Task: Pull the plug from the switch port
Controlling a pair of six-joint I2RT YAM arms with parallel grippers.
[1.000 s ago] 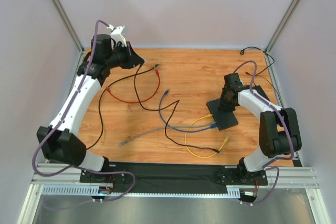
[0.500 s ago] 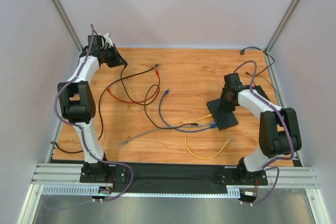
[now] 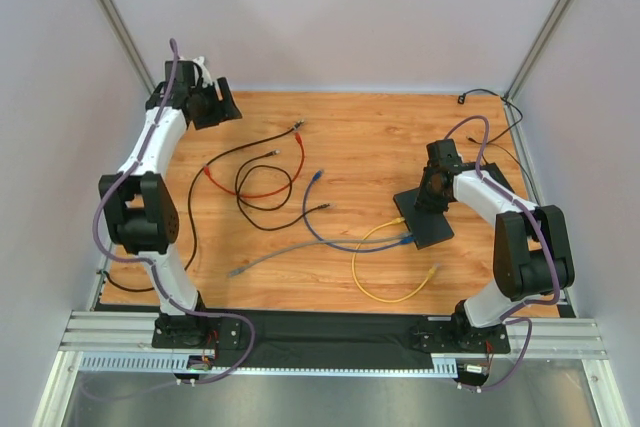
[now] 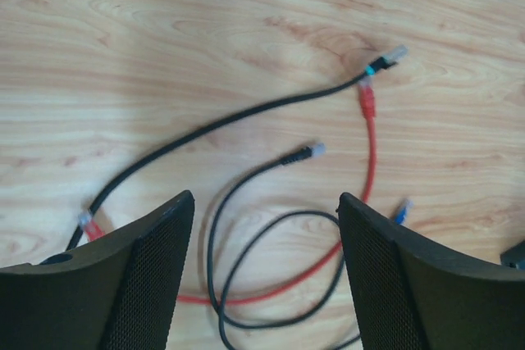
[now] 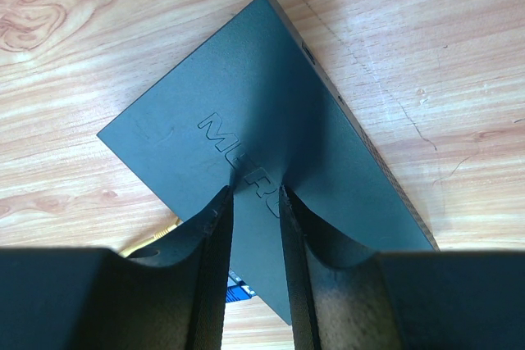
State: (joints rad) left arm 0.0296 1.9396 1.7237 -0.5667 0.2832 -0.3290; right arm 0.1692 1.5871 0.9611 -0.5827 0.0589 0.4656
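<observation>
Currently left gripper [image 4: 264,196] spread wide, empty, at far-left corner above loose black cable [image 4: 246,171]. Blue plug [image 3: 405,240] and yellow plug [image 3: 398,219] appear seated in switch [image 3: 432,229] left edge, well apart to the right; cords run out leftward. Right gripper [image 5: 254,186] is nearer: fingers narrowly apart, tips pressing switch top, pinching nothing.

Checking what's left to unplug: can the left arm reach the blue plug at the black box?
Probably yes, with a long reach: the left gripper is open at the far-left corner, only loose cables lie between, and the right gripper presses the box top, leaving the blue plug uncovered.
</observation>
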